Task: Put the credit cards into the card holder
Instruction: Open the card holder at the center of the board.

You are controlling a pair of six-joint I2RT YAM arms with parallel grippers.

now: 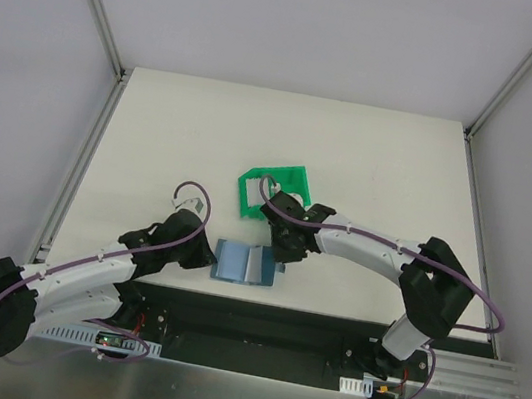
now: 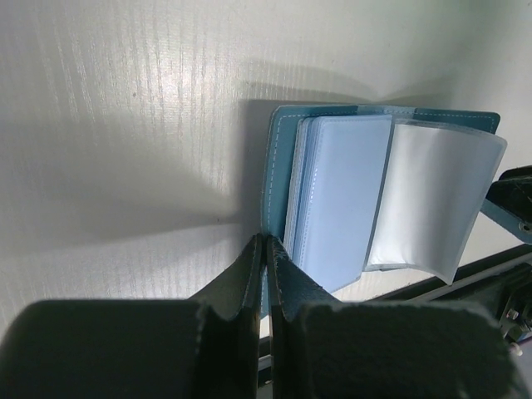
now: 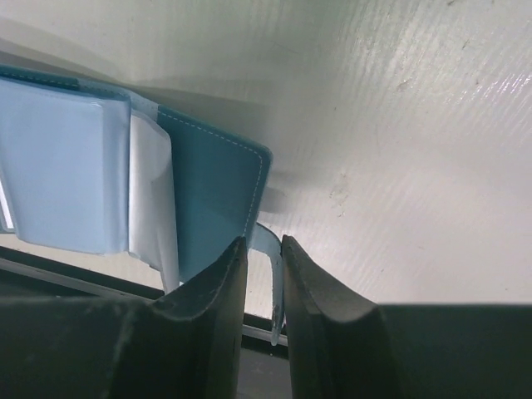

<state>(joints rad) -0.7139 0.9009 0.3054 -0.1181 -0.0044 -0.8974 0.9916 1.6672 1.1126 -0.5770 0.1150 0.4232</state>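
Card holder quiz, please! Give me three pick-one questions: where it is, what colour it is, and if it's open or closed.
1. Where is the card holder?
A in front of the green bin, by the table's near edge
B inside the bin
C at the far edge
2. What colour is its cover?
A red
B yellow
C teal-blue
3. Is it:
A snapped closed
B lying open
C standing upright

Answers: 1 A, the top view shows it nearer than the bin. 2 C, both wrist views show teal. 3 B, its clear pockets are fanned out.
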